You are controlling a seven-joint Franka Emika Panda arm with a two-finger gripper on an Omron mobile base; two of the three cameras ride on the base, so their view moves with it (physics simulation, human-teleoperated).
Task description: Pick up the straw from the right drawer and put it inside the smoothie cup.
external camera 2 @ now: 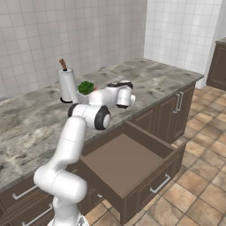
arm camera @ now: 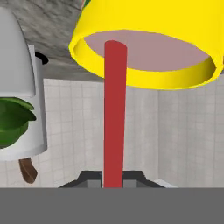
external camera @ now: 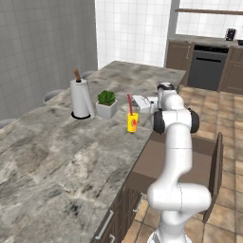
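The right drawer stands open and bare below the smoothie cup. One cup, one straw, already standing in it. The gripper is just beside the cup; its fingers I cannot tell. I judge it should release gently and withdraw without tipping the cup.

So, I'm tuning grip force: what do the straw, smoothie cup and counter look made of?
The straw looks like smooth matte red plastic: uniform colour, no sheen. The smoothie cup seems glossy-free yellow plastic too, with thin even walls. The counter looks like polished stone, going by its grey-brown marbled veining, though a printed laminate can't be ruled out.
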